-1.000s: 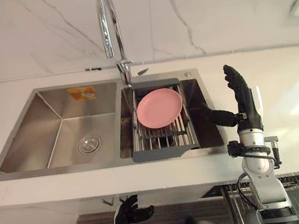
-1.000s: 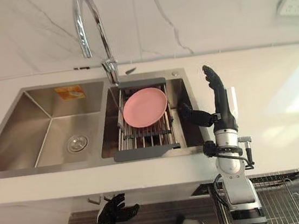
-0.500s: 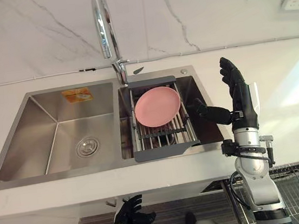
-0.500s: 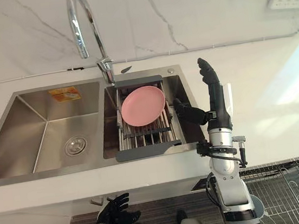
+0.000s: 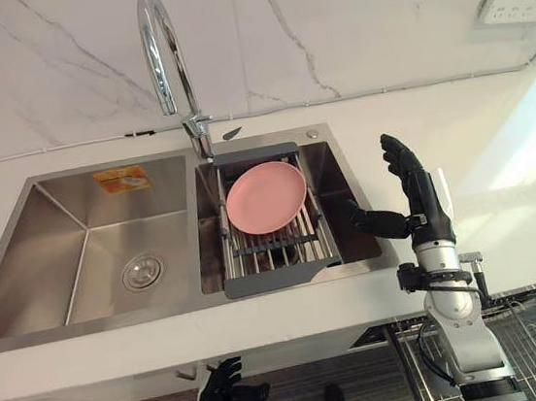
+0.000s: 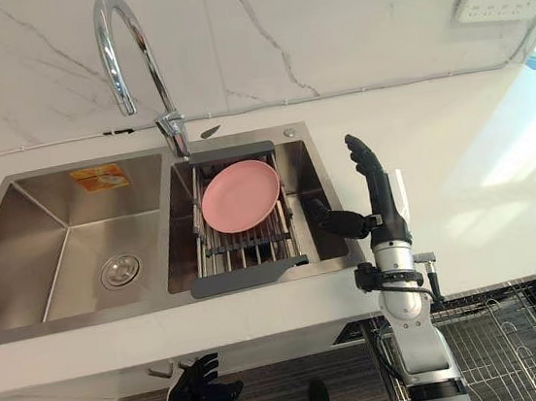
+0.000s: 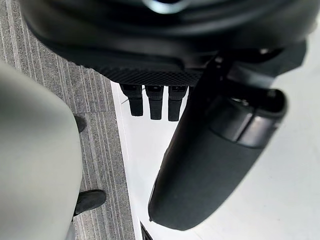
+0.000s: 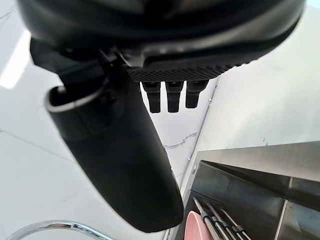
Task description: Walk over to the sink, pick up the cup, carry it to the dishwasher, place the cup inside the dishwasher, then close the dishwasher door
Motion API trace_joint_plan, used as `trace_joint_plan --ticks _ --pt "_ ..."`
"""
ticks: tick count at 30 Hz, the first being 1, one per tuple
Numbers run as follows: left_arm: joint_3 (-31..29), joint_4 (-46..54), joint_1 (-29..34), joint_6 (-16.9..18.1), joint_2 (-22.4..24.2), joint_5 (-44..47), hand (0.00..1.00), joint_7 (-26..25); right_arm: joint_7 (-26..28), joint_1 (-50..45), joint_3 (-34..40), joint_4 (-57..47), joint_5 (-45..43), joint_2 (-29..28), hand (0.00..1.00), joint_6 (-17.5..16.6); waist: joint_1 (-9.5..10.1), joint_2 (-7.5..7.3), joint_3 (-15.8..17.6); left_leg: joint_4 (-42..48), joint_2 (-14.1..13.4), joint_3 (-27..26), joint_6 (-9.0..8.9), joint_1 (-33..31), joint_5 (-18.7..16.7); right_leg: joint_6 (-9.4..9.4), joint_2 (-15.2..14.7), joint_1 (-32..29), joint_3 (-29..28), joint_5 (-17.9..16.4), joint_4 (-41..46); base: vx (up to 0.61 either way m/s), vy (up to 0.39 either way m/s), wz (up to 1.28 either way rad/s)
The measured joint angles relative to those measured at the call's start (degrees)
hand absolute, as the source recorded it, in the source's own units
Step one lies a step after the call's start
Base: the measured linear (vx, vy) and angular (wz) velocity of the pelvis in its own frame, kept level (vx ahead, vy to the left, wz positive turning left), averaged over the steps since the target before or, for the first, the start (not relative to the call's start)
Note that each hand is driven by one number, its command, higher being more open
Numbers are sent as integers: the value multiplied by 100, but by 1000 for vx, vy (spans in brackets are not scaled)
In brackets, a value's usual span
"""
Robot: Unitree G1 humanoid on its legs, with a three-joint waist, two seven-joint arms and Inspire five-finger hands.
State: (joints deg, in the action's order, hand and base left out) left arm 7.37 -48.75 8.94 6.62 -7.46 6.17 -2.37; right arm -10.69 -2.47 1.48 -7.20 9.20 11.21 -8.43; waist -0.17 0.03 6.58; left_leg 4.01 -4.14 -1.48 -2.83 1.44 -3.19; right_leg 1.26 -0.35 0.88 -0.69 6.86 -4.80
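While one pink plate [image 5: 266, 197] lies on one rack [image 5: 282, 275], the right hand [image 5: 418, 199] and left hand [image 5: 225, 390] spread wide.

Pink plate [image 5: 266, 197] rests on slatted grey drain rack [image 5: 278, 279]. Chrome faucet [image 5: 160, 52] at 11 o'clock from plate, rising from steel sink rim. White wall socket [image 5: 516, 4] at 2 o'clock, well apart, on veined marble wall [image 5: 372, 12].

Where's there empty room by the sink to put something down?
The left basin is bare but for its drain. The counter right of the sink, past the right hand, is free up to the wall. The right basin is crowded: a rack with a pink plate spans it, leaving just a narrow gap by the hand.
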Motion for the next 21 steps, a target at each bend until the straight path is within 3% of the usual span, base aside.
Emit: trace_joint_plan --ticks 9,21 --pt "-30 -124 -48 50 8 -55 90 -49 -172 266 0 -63 448 26 90 42 74 -90 -38 -154 -60 -41 -30 226 81 23 -14 234 171 -43 6 -61 7 7" --pt "-30 -155 -50 244 -37 -144 90 31 287 935 -1066 377 680 961 90 -17 107 -180 -57 -345 -64 39 -83 270 282 63 -73 320 535 -117 8 -23 8 14"
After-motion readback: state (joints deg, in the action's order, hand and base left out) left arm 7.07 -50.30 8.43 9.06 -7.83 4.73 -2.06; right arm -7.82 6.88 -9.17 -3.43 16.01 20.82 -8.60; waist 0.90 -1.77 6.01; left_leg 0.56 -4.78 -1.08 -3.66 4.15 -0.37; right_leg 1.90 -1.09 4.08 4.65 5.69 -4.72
